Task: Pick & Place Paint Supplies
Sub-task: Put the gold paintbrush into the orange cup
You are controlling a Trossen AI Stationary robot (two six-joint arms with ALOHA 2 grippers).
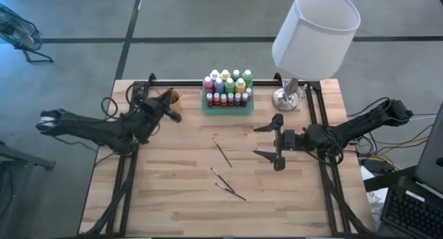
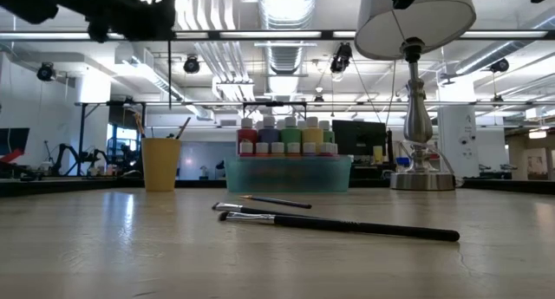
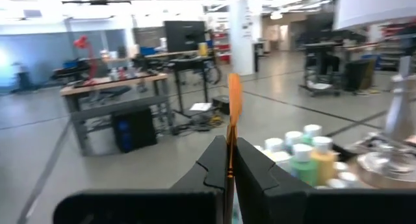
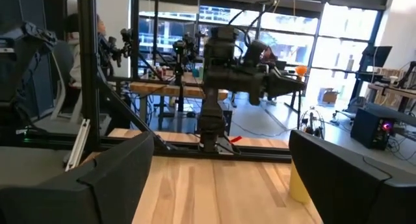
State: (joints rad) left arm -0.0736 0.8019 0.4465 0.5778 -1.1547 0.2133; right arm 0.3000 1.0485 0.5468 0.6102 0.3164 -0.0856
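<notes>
Wooden bench [image 1: 173, 197]: three paintbrushes [image 1: 223, 154] lay loose mid-bench, unplaced. Right gripper [image 1: 268, 142] hovered beside them, jaws wide, empty. Farther back, paint bottles [image 1: 227, 88] filled the tray [image 1: 226, 109]; left gripper [image 1: 173, 114], jaws clamped on a thin orange handle [image 3: 233, 107], over the yellow cup [image 1: 171, 98].

Lamp [image 1: 304, 45] stands right of tray [image 1: 227, 106]; cup [image 1: 171, 97] beside; brushes [image 1: 223, 154] scattered mid-table.
</notes>
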